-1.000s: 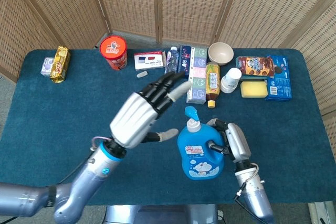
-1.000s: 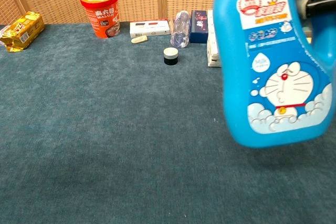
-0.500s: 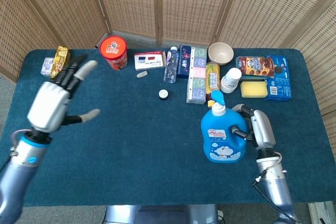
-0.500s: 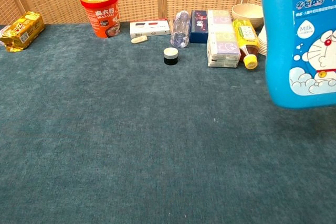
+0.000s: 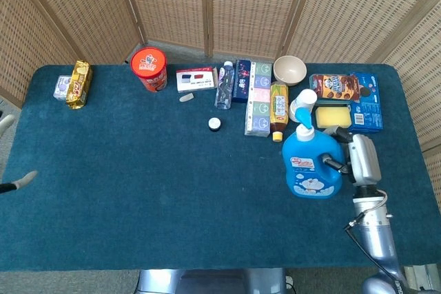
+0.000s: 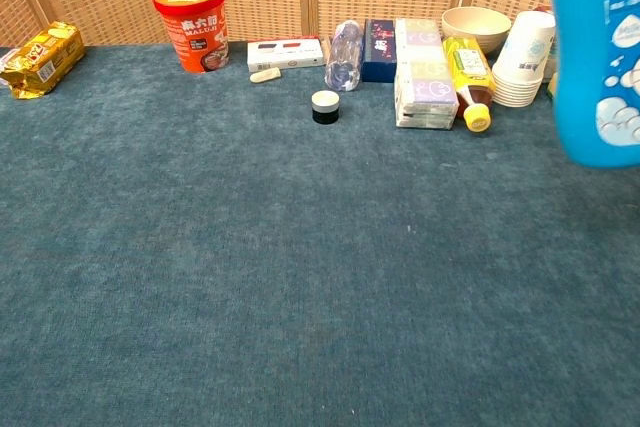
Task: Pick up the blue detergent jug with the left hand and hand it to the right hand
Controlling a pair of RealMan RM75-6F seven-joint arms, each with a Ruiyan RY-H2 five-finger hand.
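I am holding the blue detergent jug (image 5: 311,168) in my right hand (image 5: 360,160), fingers hooked through its handle on the right side of the table (image 5: 138,191). The jug is hanging upright, cap and spout on top; in the chest view it is filling the upper right corner with its base above the cloth, so I judge it is being carried in the air, not resting. Gripping the handle is keeping the weight under my hand and the label facing outward.

My left hand (image 5: 14,184) is barely showing: only fingertips at the far left edge of the head view, well apart from the jug. They are holding nothing I can see and look spread, so I am reading that hand as released. With the jug in the right hand alone, the handover looks finished to me.

Further back, a small black-and-white cap (image 5: 215,124) is sitting alone on the cloth. Behind it a row of goods is lining the far edge: a yellow snack pack (image 5: 78,84), a red noodle cup (image 5: 149,68), flat boxes (image 5: 253,94), an amber bottle (image 5: 278,109), a bowl (image 5: 289,69), stacked paper cups (image 6: 520,72) and cookie packs (image 5: 344,87). A wicker screen (image 5: 227,5) is closing off the back.
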